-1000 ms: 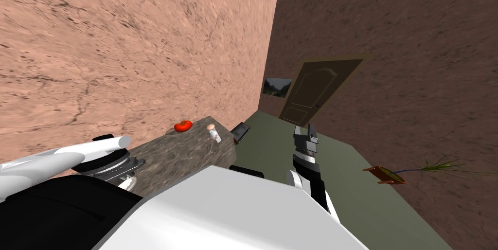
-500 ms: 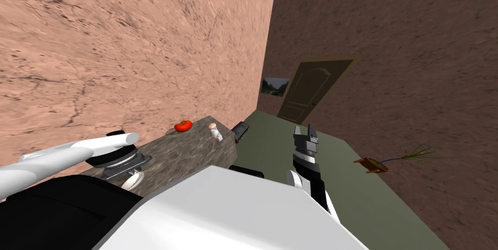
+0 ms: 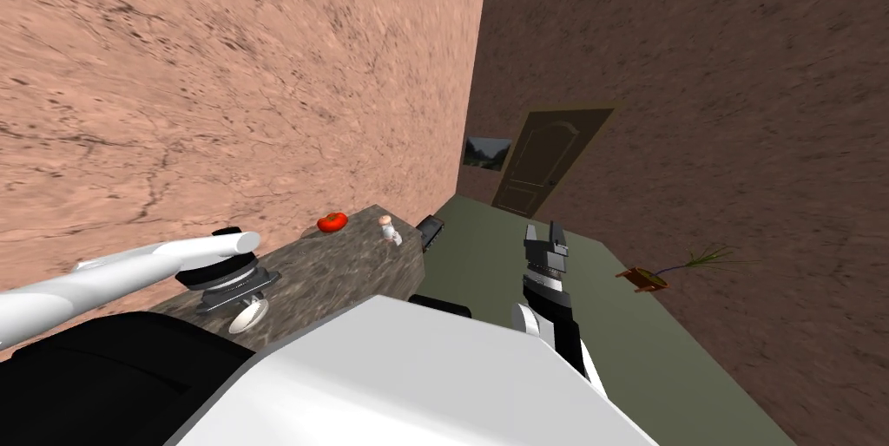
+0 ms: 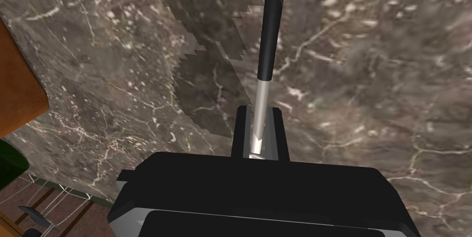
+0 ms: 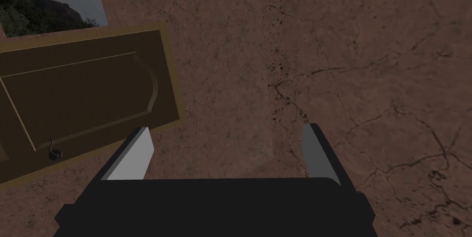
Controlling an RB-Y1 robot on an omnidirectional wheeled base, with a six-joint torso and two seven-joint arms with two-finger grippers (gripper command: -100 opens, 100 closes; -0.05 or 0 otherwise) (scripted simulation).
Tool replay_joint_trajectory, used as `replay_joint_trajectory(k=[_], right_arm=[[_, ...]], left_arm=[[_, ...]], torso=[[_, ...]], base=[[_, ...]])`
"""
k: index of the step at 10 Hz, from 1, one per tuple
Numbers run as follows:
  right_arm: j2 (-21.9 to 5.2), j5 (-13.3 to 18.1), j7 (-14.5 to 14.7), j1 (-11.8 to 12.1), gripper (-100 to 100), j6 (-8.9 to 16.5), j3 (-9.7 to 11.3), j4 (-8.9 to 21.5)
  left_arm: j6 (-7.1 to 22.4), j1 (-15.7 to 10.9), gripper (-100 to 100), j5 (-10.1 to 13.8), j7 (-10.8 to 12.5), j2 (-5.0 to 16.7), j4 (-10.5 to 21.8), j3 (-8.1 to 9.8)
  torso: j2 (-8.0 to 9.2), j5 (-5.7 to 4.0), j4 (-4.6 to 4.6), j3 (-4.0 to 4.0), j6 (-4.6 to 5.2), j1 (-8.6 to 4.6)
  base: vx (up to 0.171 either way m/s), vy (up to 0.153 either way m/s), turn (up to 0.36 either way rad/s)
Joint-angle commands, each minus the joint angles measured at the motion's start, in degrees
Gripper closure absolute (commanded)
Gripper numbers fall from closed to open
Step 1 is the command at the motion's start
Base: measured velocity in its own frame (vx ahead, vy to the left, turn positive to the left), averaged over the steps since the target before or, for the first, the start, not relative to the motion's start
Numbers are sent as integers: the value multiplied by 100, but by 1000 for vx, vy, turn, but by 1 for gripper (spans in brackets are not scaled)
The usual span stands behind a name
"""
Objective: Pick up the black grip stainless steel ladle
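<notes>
Your left hand is pressed tight on the ladle, pinching its pale metal shaft just below the point where the black grip begins. The grip runs straight out from the fingers, over the dark veined stone top of the bench. In the head view your left arm reaches across the near end of that bench, and the ladle's pale bowl shows under the wrist, close to the bench's front edge. Whether the bowl is clear of the surface cannot be told.

Further along the bench lie a red tomato and, well apart from it, a small white bottle near the far corner.

Your right hand is held out over the green floor, away from the bench, fingers spread and holding nothing.
</notes>
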Motion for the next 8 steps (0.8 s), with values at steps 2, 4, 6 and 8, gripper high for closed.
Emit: replay_joint_trajectory(k=[2, 4, 6, 8], right_arm=[[0, 0, 0, 1, 0, 0, 0, 0], [0, 0, 0, 1, 0, 0, 0, 0], [0, 0, 0, 1, 0, 0, 0, 0], [0, 0, 0, 2, 0, 0, 0, 0]], left_arm=[[64, 39, 100, 78, 450, 121, -365, -93], [105, 52, 100, 126, 745, 199, -585, -160], [105, 52, 100, 126, 913, 199, -589, -160], [105, 52, 0, 123, 878, 194, -587, -161]], torso=[[-6, 0, -1, -3, -6, -1], [-4, -2, -1, -2, -10, -3], [-5, -1, -1, -2, -12, -1], [-28, -3, -6, -15, -14, -5]], base=[[-89, 18, -79], [-93, 22, -67], [-58, 24, -36], [-4, 3, 2]])
